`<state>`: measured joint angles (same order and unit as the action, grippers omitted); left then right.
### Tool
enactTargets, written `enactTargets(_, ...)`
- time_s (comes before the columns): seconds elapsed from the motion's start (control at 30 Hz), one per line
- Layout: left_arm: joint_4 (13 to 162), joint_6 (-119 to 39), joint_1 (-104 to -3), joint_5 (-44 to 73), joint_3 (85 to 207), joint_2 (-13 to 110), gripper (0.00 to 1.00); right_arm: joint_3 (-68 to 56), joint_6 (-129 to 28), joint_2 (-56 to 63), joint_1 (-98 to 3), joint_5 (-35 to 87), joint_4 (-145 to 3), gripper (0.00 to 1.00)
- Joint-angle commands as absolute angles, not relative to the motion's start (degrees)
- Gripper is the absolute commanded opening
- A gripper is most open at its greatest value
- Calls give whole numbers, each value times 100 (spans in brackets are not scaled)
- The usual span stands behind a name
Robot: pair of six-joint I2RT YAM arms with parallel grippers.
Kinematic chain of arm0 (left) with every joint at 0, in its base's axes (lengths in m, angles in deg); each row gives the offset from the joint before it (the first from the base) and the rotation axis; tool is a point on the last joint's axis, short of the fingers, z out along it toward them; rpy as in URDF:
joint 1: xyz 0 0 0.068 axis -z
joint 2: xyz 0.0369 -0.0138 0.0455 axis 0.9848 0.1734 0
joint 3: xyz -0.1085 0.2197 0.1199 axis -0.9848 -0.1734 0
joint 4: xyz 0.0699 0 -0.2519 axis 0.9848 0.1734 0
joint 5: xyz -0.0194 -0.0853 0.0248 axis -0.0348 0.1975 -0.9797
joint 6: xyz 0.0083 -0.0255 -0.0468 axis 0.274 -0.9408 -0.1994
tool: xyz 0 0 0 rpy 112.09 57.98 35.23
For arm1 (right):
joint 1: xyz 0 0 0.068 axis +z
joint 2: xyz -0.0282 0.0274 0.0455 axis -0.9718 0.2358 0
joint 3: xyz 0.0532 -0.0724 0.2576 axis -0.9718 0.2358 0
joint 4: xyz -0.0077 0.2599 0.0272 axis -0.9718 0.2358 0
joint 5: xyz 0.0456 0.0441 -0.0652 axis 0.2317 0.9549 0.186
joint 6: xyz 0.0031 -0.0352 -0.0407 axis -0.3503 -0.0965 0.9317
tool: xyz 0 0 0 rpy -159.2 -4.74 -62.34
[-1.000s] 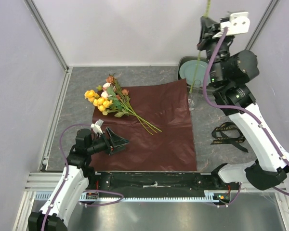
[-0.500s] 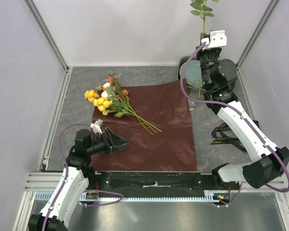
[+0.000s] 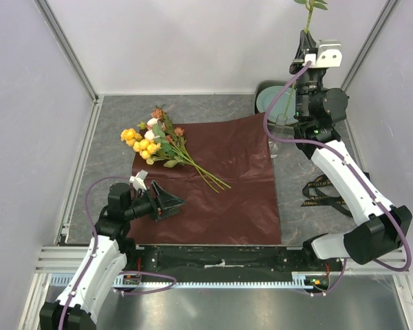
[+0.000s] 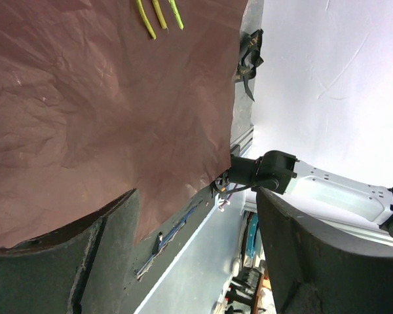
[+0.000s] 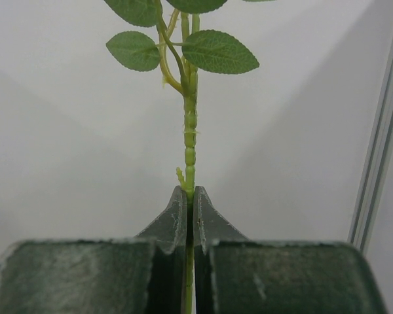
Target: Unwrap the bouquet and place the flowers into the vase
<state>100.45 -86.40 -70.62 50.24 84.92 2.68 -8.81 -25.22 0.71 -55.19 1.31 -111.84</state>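
Maroon wrapping paper: one sheet, spread flat and creased over the middle of the grey table.

Flowers: a loose bunch lying on the paper's upper left corner. Yellow, white, pink and rust heads point to the upper left and partly overhang the table. The bare green stems point to the lower right, toward the sheet's centre.

Single stem: green and leafy, upright at the upper right of the top view, with its leaves at the frame's top edge.

Right gripper: raised high and pointing up, its jaws pinched tight on this stem just below the lowest leaves. The stem's lower part hangs down in front of a round grey-green dish.

Vase: clear glass and faint, standing at the paper's right edge, below the right gripper in the frame and well apart from it. Whether the stem's end reaches the vase cannot be told.

Ribbon: black with gold print, lying loose on the table to the right of the paper.

Left gripper: low over the paper's lower left part, with its jaws spread wide and nothing between them. The flowers lie up the frame from it, apart.
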Motion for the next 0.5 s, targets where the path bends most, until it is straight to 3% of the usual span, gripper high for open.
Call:
enactTargets(0.0,10183,-8491,-7061,5087,8762,225,78,-922,-2590,201,-5632,341,-11681,0)
enactTargets(0.47,10307,-8438,-7061,5007,8903,375,78,-623,-2766,447,-5922,578,-12085,0)
